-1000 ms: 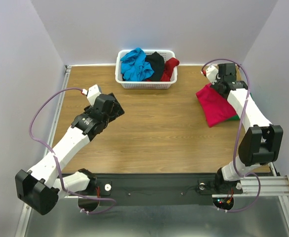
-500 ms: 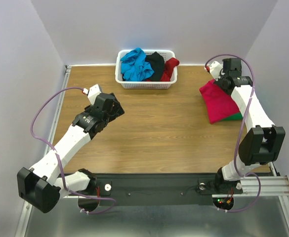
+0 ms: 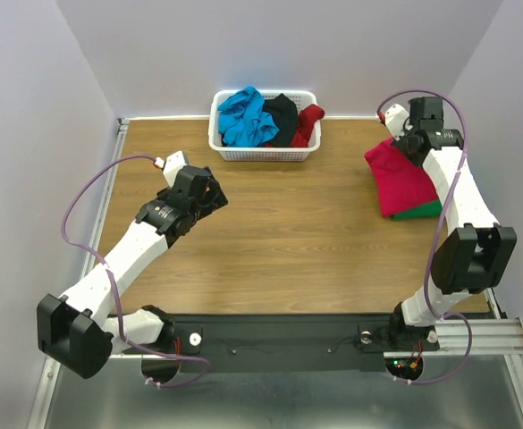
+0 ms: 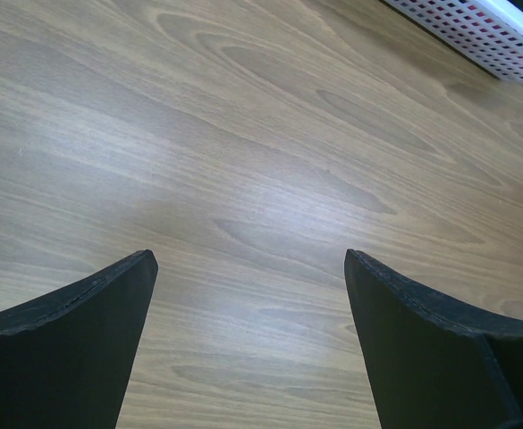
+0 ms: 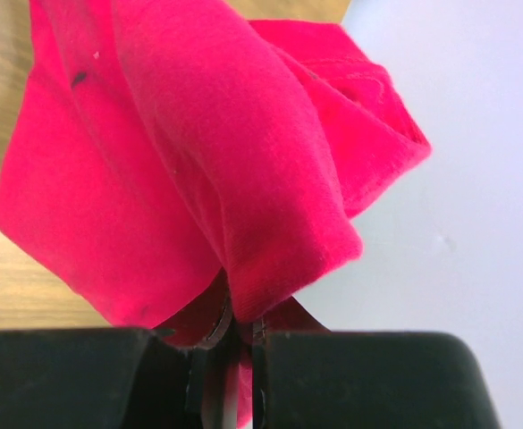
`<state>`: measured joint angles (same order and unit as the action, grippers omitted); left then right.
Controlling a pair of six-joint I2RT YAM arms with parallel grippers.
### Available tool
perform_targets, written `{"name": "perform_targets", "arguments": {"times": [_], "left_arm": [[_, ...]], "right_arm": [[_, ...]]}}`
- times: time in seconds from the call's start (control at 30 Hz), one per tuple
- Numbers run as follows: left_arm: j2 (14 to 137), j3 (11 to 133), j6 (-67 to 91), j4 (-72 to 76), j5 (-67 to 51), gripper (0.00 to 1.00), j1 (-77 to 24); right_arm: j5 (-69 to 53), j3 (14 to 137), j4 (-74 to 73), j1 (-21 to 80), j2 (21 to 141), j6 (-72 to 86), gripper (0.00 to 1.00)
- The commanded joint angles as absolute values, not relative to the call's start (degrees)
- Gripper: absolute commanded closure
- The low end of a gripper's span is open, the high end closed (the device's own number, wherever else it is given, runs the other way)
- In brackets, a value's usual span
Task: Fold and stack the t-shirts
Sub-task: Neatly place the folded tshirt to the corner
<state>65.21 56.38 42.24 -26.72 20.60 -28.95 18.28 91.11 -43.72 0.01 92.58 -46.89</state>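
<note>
A folded bright pink-red t-shirt lies at the far right of the table on top of a green t-shirt, whose edge shows under it. My right gripper is shut on the far edge of the pink-red t-shirt, a fold of cloth pinched between its fingers. Blue, black and dark red t-shirts lie in the white basket. My left gripper is open and empty over bare wood, its fingertips wide apart.
The white lattice basket stands at the back centre; its corner shows in the left wrist view. The right wall stands close behind the pink-red shirt. Purple cables loop from both arms.
My right gripper has moved toward the back right, dragging the pink-red shirt's edge with it. My left arm has shifted slightly toward the back.
</note>
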Motion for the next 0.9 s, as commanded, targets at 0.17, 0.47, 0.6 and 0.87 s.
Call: {"name": "perform_targets", "arguments": {"times": [0.17,0.47,0.6,0.87], "left_arm": [[67.06,58.45,40.43,-24.87,20.92,0.02,-28.04],[70.40,59.68,38.76,-24.26,20.65,0.02,-26.63],[71.19,59.85,38.15,-23.73,20.39,0.02,-25.49],[73.74,60.47,37.71,-23.03,17.93,0.02,-24.35]], "right_arm": [[19.86,95.62,-46.23,-4.30,96.94,-45.88,1.00],[27.75,102.12,-45.70,-6.42,107.21,-45.97,0.99],[28.92,104.41,-45.18,-7.56,110.29,-45.18,1.00],[34.10,105.64,-38.94,-9.75,115.57,-44.83,0.88]]}}
